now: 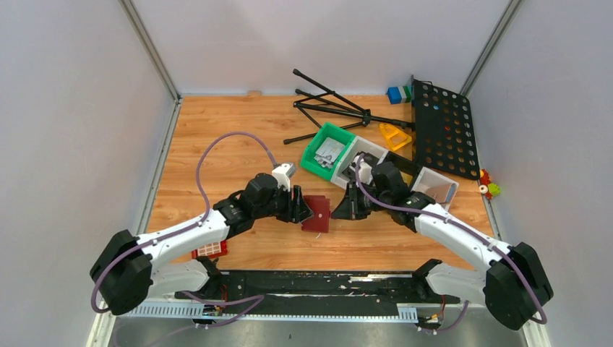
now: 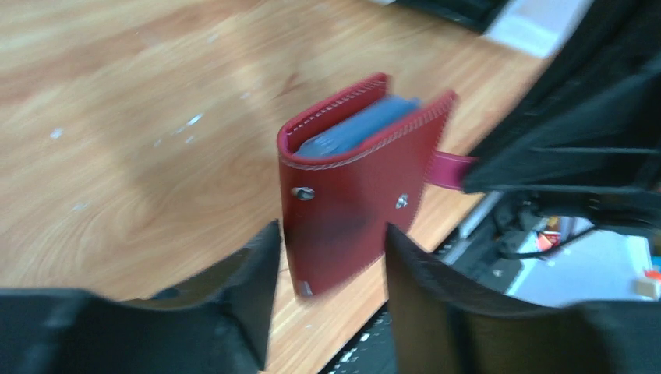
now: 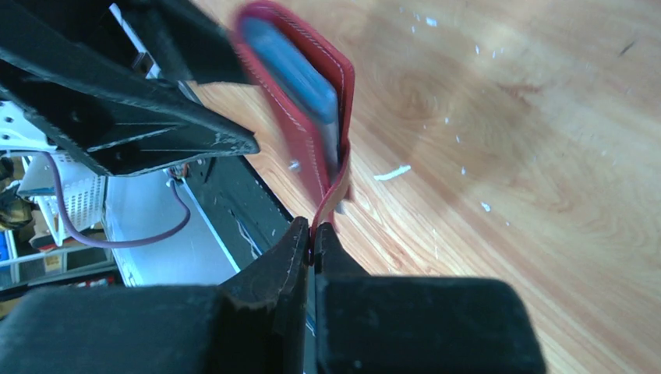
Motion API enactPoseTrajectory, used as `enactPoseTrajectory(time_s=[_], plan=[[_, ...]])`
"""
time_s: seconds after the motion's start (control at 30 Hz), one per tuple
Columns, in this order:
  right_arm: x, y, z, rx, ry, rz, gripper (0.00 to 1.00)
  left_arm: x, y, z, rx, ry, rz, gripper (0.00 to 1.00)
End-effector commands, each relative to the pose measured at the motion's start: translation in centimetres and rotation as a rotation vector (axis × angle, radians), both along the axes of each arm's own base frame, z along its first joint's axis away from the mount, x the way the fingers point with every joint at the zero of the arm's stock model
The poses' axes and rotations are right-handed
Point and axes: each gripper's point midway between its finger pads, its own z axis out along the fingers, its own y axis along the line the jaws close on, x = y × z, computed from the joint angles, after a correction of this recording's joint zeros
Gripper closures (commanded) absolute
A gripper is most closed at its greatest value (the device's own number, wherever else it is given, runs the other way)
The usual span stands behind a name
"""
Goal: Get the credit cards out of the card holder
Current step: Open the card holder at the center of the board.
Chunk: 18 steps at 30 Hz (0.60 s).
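Right gripper (image 3: 313, 231) clenched on tab (image 3: 334, 195) of dark-red leather bifold card holder (image 2: 351, 191), left gripper (image 2: 329, 238) open astride; I judged body needed pinching before peeling.

- Top external: fixed high behind the arm bases, tilted down over the whole table (image 1: 238, 144). The card holder (image 1: 316, 214) sits small and far off at mid-frame.
- Left wrist: very near the card holder, facing its stitched outer face. The left gripper (image 2: 331, 234) fills the bottom edge.
- Right wrist: nearer yet, sighting along the card holder's edge from the opposite side. The right gripper (image 3: 312, 234) is at the bottom.
- Shared by all three: the card holder and the wood around it. Each wrist view also catches the other gripper beside the card holder.
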Motion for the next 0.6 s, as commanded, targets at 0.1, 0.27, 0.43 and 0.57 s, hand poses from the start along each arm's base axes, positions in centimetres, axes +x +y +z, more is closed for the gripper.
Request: enactPoseTrajectory(time_s=[0.1,0.27,0.43,0.57], plan=[[-1.3,0.6,-4.1,-0.078,0.159,0.034,1.0,0.7,2.2,-5.1,0.167,0.012,0.038,0.27],[-1.1,0.5,-5.5,-0.117,0.183,0.041,1.0,-0.6,1.6,-5.5,0.15,0.026,-0.045,0.22],[-0.9,0.6,-5.0,-0.109,0.164,0.038,1.0,-0.8,1.7,-4.9,0.139,-0.019,-0.081,0.21],[-0.9,0.7,-4.5,-0.098,0.153,0.042,1.0,-2.2,-0.2,-3.1,0.135,-0.085,-0.23,0.14]])
